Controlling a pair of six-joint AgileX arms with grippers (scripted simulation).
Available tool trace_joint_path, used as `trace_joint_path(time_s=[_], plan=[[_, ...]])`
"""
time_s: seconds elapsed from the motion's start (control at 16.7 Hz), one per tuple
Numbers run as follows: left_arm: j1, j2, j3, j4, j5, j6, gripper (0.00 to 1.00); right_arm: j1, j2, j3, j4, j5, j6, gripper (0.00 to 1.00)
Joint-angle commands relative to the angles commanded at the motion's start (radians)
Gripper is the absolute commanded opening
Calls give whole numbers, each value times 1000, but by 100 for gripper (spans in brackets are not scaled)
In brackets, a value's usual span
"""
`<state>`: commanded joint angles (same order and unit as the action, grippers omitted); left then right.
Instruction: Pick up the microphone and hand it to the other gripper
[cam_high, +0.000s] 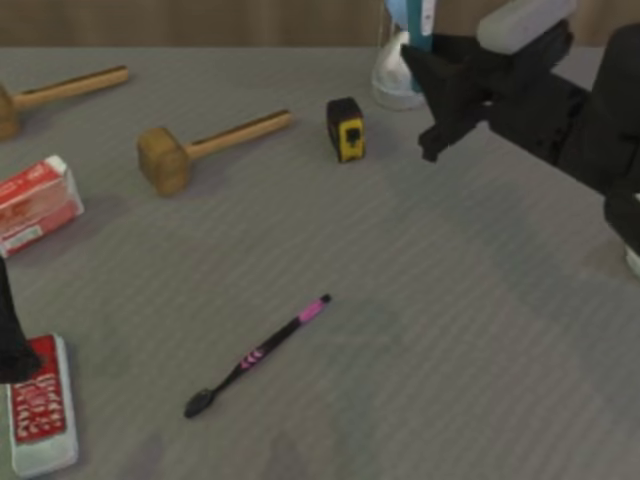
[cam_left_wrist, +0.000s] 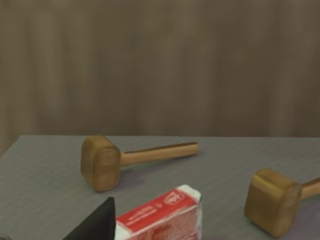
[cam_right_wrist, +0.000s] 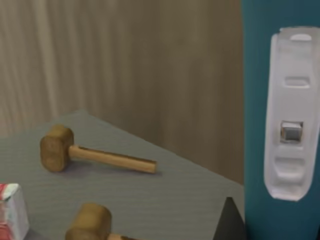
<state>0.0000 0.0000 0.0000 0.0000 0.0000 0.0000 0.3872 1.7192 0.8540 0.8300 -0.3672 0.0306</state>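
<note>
The microphone (cam_high: 414, 22) is held upright in my right gripper near the table's back edge, right of centre, its teal handle in front of a separate rounded white object. In the right wrist view the microphone (cam_right_wrist: 257, 125) fills the picture's side, white switch strip facing the camera. My right gripper (cam_high: 417, 104) holds it, fingers closed on the handle. One black fingertip (cam_right_wrist: 230, 222) sits right beside the handle. The handle lies between the fingers. My left gripper (cam_high: 10, 340) is parked at the table's left edge, open, over a red box.
A black and pink toothbrush (cam_high: 255, 355) lies in the middle front. Two wooden mallets (cam_high: 165, 158) (cam_high: 60, 92) and a yellow tape measure (cam_high: 345, 128) sit toward the back. Red boxes (cam_high: 35, 205) (cam_high: 40, 410) lie along the left side.
</note>
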Motion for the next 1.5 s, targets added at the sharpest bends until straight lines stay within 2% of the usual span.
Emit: trace_joint_path(time_s=[0.12, 0.3, 0.42, 0.48, 0.84, 0.96, 1.5], plan=[[0, 0, 0, 0, 0, 0, 100, -1, -19, -13, 34, -13, -13, 0], [0, 0, 0, 0, 0, 0, 100, -1, -20, -13, 35, -13, -13, 0], [0, 0, 0, 0, 0, 0, 100, 5, -16, -10, 37, -9, -11, 0], [0, 0, 0, 0, 0, 0, 100, 18, -17, -18, 51, 5, -9, 0], [0, 0, 0, 0, 0, 0, 100, 208, -56, -132, 269, 189, 14, 0], [0, 0, 0, 0, 0, 0, 100, 240, -68, -155, 301, 221, 19, 0], [0, 0, 0, 0, 0, 0, 100, 242, -69, -156, 302, 222, 19, 0]])
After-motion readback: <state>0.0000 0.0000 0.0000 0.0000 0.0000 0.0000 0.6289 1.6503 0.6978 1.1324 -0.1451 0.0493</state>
